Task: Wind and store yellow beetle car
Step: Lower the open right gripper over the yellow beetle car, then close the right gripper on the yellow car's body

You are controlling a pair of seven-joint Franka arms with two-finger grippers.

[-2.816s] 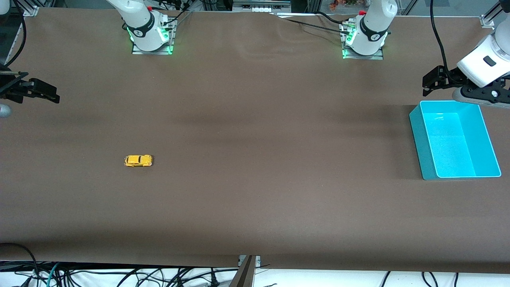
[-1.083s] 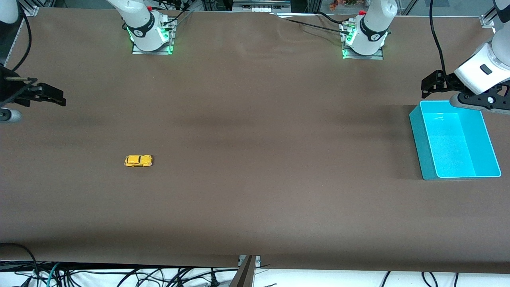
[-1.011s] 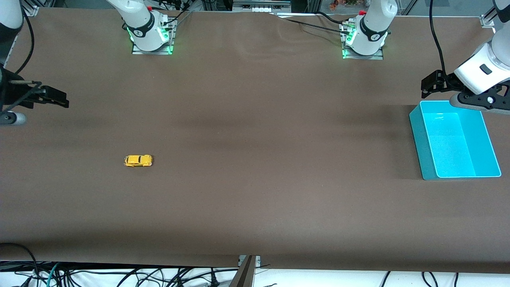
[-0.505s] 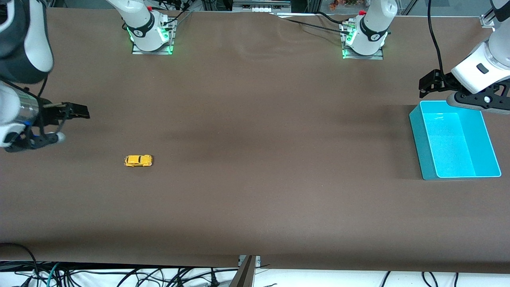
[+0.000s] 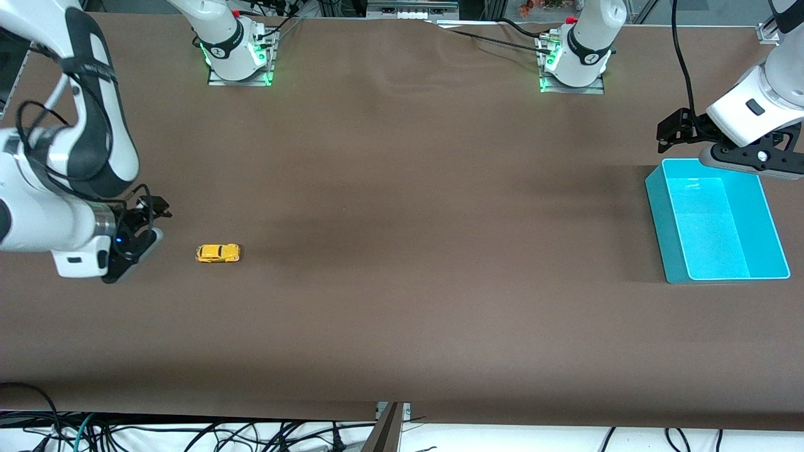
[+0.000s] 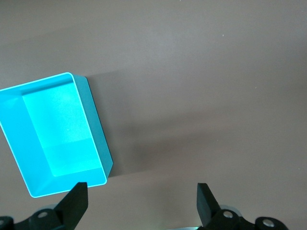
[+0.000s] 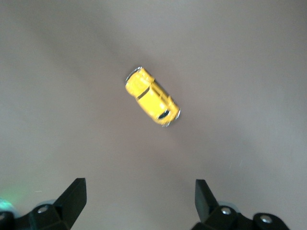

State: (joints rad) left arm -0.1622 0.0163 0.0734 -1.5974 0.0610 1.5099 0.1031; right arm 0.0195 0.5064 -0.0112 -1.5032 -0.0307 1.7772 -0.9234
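The yellow beetle car [image 5: 217, 253] stands on its wheels on the brown table, toward the right arm's end. It also shows in the right wrist view [image 7: 152, 103]. My right gripper [image 5: 154, 210] is open and empty, over the table beside the car, apart from it. The turquoise bin [image 5: 716, 219] sits empty at the left arm's end and shows in the left wrist view [image 6: 53, 134]. My left gripper [image 5: 675, 129] is open and empty, over the table beside the bin's corner farthest from the front camera.
The two arm bases [image 5: 235, 53] [image 5: 575, 59] stand along the table's edge farthest from the front camera. Cables [image 5: 188, 433] hang below the table's edge nearest the front camera. The brown table [image 5: 402, 251] stretches between car and bin.
My right arm has swung in from the table's end and come down beside the car. The left gripper has drifted slightly. The car and bin have not moved.
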